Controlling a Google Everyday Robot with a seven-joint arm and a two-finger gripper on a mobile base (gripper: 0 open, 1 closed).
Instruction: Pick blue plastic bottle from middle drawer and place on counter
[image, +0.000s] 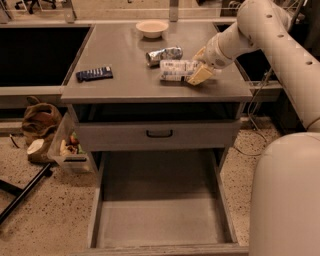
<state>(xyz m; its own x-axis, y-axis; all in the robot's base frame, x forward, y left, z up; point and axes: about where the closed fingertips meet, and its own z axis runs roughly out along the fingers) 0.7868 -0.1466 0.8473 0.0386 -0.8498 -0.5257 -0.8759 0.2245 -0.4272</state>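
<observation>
Bottle (175, 70) is lying on its side on the counter (125, 86), toward the right edge, with its right end sitting against the gripper (201, 70). Sweeping from the left, a brown bag (39, 122) is slumping on the floor beside a clear bin (70, 152). A dark wrapped snack bar is resting on the counter's left part, and a pale bowl (152, 28) is standing at the back. A silver can is lying just behind the bottle. The gripper is reaching in from the right and touching the bottle; whether it is clamping it or only resting against it, I cannot tell. Below, a shut drawer front (200, 135) is showing its black handle, and the middle drawer (160, 227) is standing pulled out beneath it.
</observation>
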